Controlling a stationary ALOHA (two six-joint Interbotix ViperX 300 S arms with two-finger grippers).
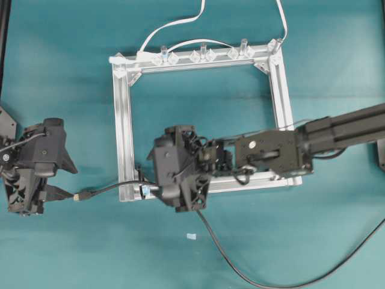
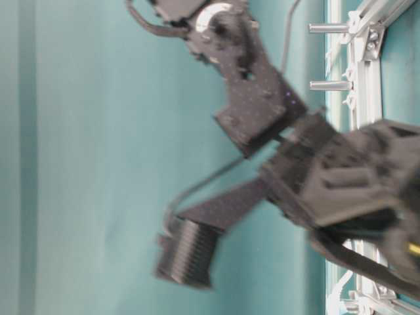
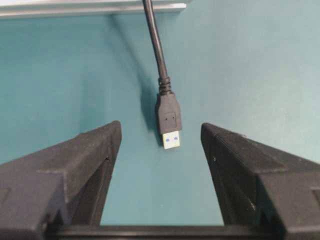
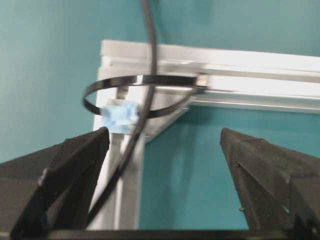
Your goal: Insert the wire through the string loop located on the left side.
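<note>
The wire [image 1: 111, 188] is a thin black cable. Its black plug with a silver tip [image 1: 81, 195] lies on the teal table, left of the aluminium frame [image 1: 123, 120]. In the left wrist view the plug [image 3: 169, 120] lies just ahead of my left gripper [image 3: 160, 131], which is open and not touching it. The string loop [image 4: 140, 95], with a pale-blue bit [image 4: 119, 116] at its base, sits at the frame's near left corner. The wire [image 4: 147, 50] appears to run through the loop. My right gripper [image 4: 164, 132] hovers over that corner, open, with the wire near its left finger.
Clear pegs [image 1: 203, 48] and white cables [image 1: 174, 25] line the frame's far bar. The wire's slack [image 1: 240, 271] trails across the table to the lower right. A small pale scrap [image 1: 191, 236] lies below the frame. My right arm [image 1: 337, 129] reaches in over the frame.
</note>
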